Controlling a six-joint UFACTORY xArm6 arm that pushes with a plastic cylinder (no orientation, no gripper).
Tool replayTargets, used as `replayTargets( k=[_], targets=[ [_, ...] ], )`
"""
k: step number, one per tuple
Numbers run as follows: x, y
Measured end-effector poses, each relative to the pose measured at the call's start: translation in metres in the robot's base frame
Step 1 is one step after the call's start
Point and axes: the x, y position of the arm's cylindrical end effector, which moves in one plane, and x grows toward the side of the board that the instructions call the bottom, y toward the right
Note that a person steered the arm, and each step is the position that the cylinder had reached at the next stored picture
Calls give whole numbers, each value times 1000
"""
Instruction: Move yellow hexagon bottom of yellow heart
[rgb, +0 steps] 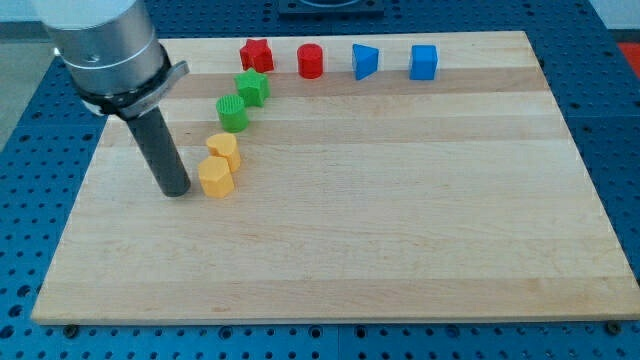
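Observation:
The yellow hexagon (215, 177) lies on the wooden board (400, 220) at the view's left. The yellow heart (223, 148) sits just above it, touching or nearly touching. My tip (177, 190) rests on the board just left of the yellow hexagon, a small gap away.
A green cylinder (232, 112) and a green star (252, 88) run up and right from the heart. Along the view's top stand a red star (256, 54), a red cylinder (311, 61), a blue wedge-like block (365, 61) and a blue cube (423, 62).

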Motion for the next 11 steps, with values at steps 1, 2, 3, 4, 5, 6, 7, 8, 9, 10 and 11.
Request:
replayTargets(
  k=[1, 2, 3, 4, 5, 6, 7, 8, 9, 10, 11],
  targets=[
    [-31, 14],
    [-54, 30],
    [-69, 33],
    [-76, -5],
    [-40, -30],
    [-23, -20],
    [-8, 7],
    [-8, 7],
    [-8, 21],
    [-6, 25],
    [10, 25]
  ],
)
